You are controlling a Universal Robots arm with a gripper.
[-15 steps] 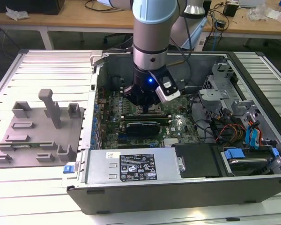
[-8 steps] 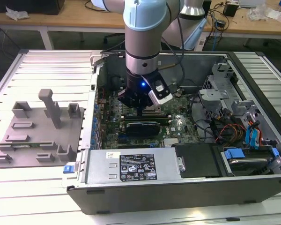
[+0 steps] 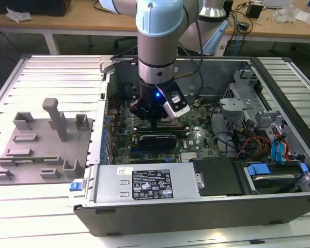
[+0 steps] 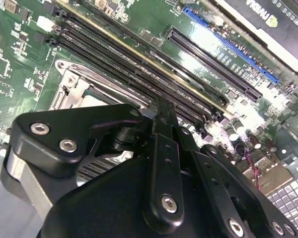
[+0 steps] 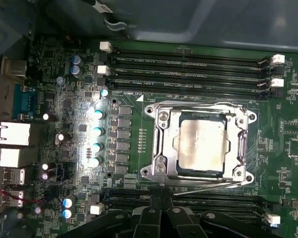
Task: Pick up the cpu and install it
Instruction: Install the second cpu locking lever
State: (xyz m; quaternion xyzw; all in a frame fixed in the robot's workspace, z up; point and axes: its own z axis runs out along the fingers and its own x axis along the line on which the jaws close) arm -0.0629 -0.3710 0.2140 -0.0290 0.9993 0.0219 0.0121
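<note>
Squarely socketed, flat silvery cpu (image 5: 202,146)

The exterior view looks down from above onto the open computer case (image 3: 206,206). The 2 wrist views sit close over its motherboard (image 5: 114,99), sharing the socket frame (image 5: 201,144).

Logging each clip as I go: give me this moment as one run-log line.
gripper: low over motherboard, inside computer case | cpu: lying in its socket, apart from the gripper | holding: nothing

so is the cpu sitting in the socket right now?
Yes, in the first wrist view the cpu lies flat inside the socket frame.
</note>
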